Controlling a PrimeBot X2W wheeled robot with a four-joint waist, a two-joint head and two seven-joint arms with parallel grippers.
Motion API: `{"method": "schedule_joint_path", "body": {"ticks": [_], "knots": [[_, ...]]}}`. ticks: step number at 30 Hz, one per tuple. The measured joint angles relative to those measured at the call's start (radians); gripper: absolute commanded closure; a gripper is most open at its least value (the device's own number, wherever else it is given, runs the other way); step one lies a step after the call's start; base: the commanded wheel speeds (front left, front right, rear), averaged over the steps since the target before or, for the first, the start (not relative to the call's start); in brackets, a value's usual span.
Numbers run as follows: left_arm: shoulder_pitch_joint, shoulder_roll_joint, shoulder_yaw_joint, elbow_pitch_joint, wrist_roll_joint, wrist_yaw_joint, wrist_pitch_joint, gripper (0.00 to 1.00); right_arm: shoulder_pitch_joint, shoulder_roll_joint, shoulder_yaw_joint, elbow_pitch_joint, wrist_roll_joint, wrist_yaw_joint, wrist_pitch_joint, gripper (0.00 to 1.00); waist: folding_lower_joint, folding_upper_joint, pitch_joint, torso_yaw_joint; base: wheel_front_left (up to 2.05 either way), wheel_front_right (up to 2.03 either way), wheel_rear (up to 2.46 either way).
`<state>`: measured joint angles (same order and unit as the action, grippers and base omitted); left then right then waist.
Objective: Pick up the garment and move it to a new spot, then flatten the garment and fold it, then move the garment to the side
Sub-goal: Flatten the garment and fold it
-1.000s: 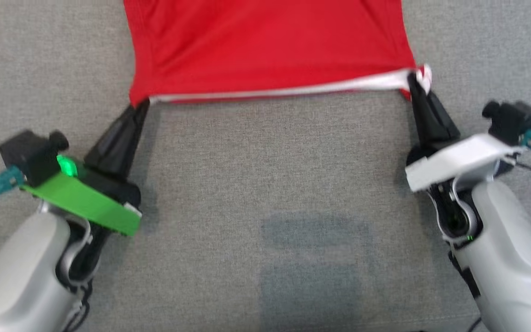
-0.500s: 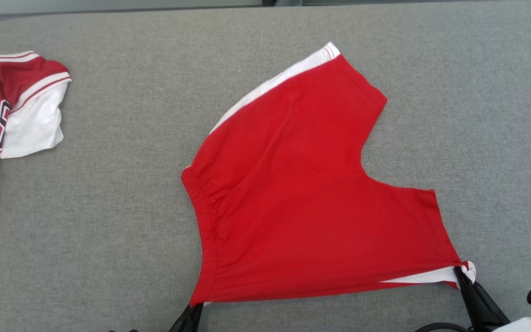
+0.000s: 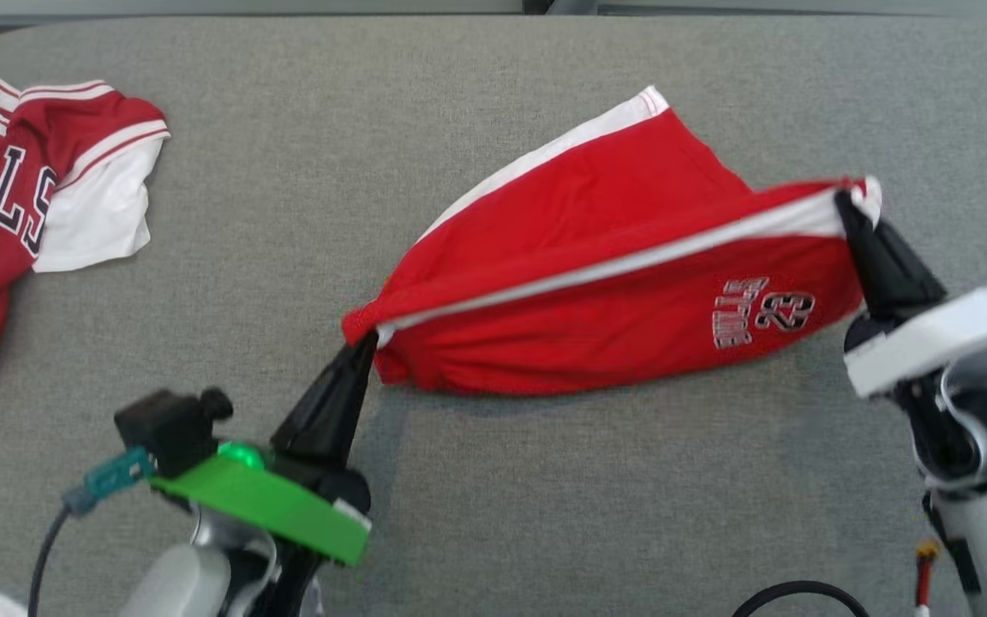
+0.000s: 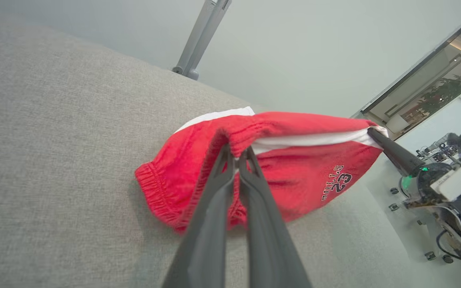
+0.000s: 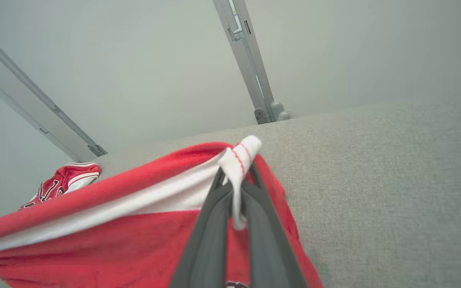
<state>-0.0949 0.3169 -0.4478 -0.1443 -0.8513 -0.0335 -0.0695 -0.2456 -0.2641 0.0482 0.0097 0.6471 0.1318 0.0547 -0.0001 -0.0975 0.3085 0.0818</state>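
Note:
The garment (image 3: 596,283) is a pair of red shorts with a white side stripe and a number 23 print, held up over the grey table and folding over itself. My left gripper (image 3: 367,340) is shut on its waistband corner at the left end. My right gripper (image 3: 846,206) is shut on the white-trimmed leg hem at the right end, higher in the head view. The left wrist view has the dark fingers pinching the garment (image 4: 294,160) at the elastic waistband. In the right wrist view the white hem of the garment (image 5: 134,224) wraps over my fingertips.
A red and white jersey (image 3: 5,214) lies crumpled at the table's far left, also seen small as a jersey (image 5: 62,184) in the right wrist view. The grey table (image 3: 545,514) is open in front of the shorts. A metal post (image 5: 250,68) rises behind the table.
Both grippers have lifted the near edge of the shorts up and carried it away from me over the rest, so the printed side now faces up. The head camera has also shifted.

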Motion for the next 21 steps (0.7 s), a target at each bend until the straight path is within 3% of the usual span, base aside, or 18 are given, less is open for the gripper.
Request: {"method": "schedule_joint_path", "body": {"ticks": [7,11,14,21], "knots": [[-0.308,-0.095,-0.009,0.184,-0.04,-0.007,0.106,1.0,-0.353,-0.009,-0.026,0.207,-0.107,0.0,0.113,1.0,0.0001,0.0001,0.12,0.031,0.0,0.0,0.0],[-0.436,-0.153,-0.05,0.355,-0.018,-0.025,0.116,1.0,-0.519,-0.014,-0.022,0.38,-0.159,0.0,0.128,1.0,0.0003,0.0003,0.208,0.096,0.0,0.0,0.0],[-0.467,-0.182,-0.056,0.429,-0.021,-0.029,0.108,1.0,-0.577,-0.011,0.012,0.468,-0.179,0.0,0.129,1.0,0.0002,0.0003,0.243,0.146,0.0,0.0,0.0],[-0.516,-0.19,-0.062,0.519,0.004,-0.019,0.084,1.0,-0.672,-0.025,0.081,0.605,-0.202,0.0,0.111,1.0,0.0003,0.0003,0.292,0.235,0.0,0.0,0.0]]}}
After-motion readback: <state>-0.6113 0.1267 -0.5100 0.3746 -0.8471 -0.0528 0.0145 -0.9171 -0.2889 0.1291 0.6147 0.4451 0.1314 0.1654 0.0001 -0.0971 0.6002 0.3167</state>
